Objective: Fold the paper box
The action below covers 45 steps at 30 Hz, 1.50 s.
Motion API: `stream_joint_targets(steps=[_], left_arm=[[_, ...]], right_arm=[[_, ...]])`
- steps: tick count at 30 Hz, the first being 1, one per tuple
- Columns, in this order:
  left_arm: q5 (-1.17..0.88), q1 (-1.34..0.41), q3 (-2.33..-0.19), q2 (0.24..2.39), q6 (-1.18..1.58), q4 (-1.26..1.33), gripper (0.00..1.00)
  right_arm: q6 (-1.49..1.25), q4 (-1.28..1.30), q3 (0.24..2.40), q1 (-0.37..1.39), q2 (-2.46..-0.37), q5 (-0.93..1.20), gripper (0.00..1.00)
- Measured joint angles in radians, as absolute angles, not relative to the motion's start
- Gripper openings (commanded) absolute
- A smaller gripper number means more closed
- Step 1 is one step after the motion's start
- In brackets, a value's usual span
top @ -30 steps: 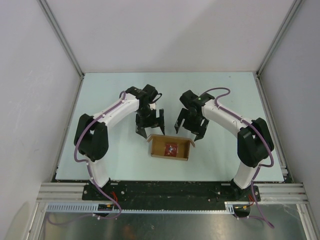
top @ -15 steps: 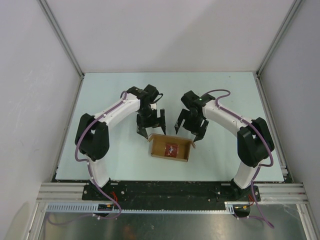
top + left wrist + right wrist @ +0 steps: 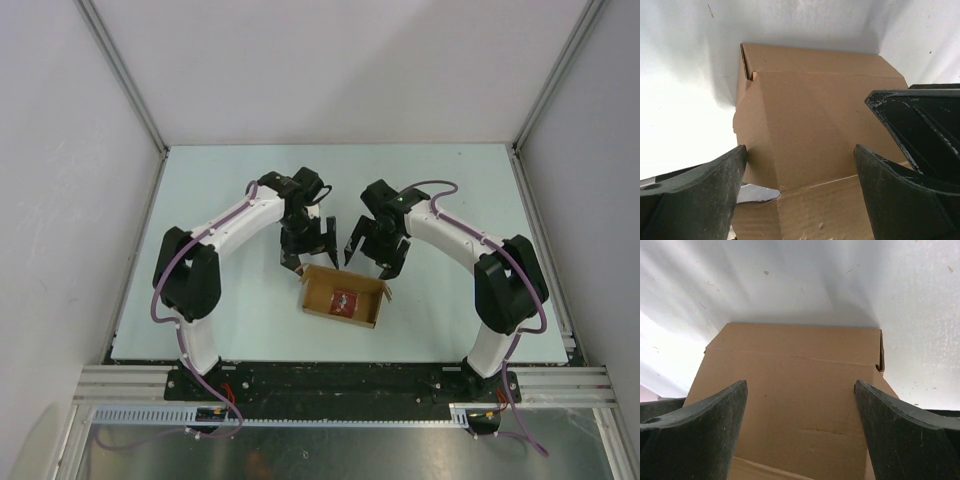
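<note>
Your paper box (image 3: 322, 292) sits open on the worktop (image 3: 220, 200). Your left fingers (image 3: 695, 200) are spread wide at its 11 o'clock. Your right fingers (image 3: 695, 435) are spread wide at its 1 o'clock. Its brown wall shows between each pair.

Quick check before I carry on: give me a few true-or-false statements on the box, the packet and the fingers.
1. The left fingers and right fingers are spread open. True.
2. The box is a flat sheet. False: its walls are up and its top is open.
3. A red packet lies inside the box. True.
4. The right fingers grip the packet. False: they hold nothing.
</note>
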<state>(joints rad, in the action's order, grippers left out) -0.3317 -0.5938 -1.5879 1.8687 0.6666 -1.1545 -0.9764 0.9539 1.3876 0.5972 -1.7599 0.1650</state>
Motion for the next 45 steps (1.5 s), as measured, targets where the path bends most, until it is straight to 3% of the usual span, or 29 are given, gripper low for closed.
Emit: stream_joint_targets(steps=[8, 14, 25, 45], left_arm=[[-0.35, -0.596, -1.596, 1.871, 0.667, -1.156, 0.93], [-0.352, -0.596, -1.607, 1.872, 0.666, -1.155, 0.93], [-0.345, -0.589, -1.607, 1.872, 0.666, -1.155, 0.95], [-0.346, -0.584, -1.612, 1.885, 0.664, -1.155, 0.95]], right_arm=[[-0.995, 0.935, 1.388, 0.597, -1.76, 0.192, 0.93], [-0.995, 0.941, 1.388, 0.587, -1.76, 0.176, 0.99], [-1.008, 1.118, 1.388, 0.491, -1.712, 0.041, 1.0], [-1.126, 1.143, 1.388, 0.569, -1.733, 0.166, 1.0]])
